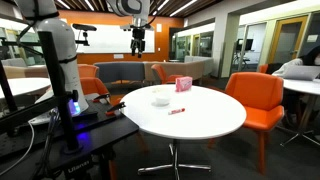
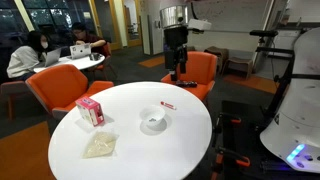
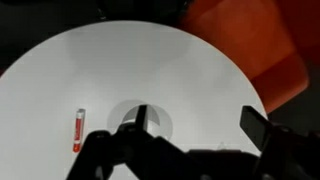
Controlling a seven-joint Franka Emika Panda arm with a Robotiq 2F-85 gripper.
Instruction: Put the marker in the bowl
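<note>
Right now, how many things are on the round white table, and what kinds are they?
Thin red marker: 1
Small round white bowl: 1
Pink-red box: 1
Pale crumpled thing, too blurry to name: 1
Total: 4

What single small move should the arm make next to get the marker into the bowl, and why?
Probably bring the gripper down and across towards the marker. The gripper hangs high above the table, open and empty. The marker lies flat on the tabletop beside the bowl, and in the wrist view it sits off to one side of the fingers.
</note>
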